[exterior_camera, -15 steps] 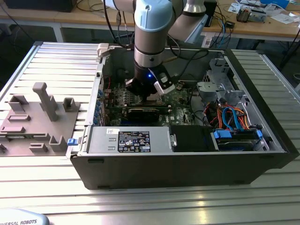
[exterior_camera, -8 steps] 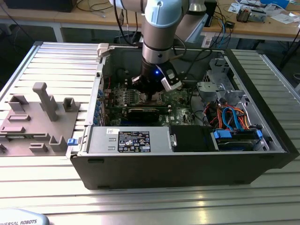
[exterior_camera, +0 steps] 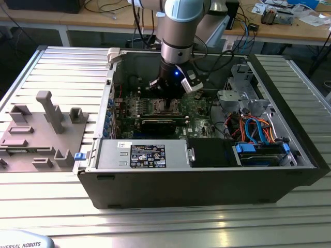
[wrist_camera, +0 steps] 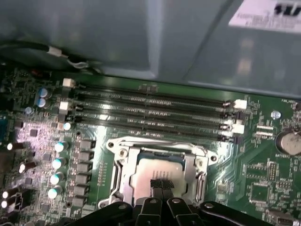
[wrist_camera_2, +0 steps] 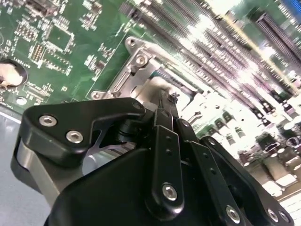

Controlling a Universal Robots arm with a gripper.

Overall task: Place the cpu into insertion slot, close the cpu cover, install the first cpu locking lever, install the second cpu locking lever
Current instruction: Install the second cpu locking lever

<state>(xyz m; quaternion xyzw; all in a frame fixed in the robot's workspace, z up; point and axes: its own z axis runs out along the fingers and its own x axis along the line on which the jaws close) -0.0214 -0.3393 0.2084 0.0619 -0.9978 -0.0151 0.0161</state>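
Silver cpu [wrist_camera: 157,170] sits in your insertion slot [wrist_camera: 123,175] under the closed-tight gripper [wrist_camera: 162,184], so pushing crooked could bend the tiny pins.

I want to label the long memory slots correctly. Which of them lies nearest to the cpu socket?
The memory slot directly bordering the metal frame of the insertion slot in the first wrist view. The other slots lie beyond it, toward the case wall.
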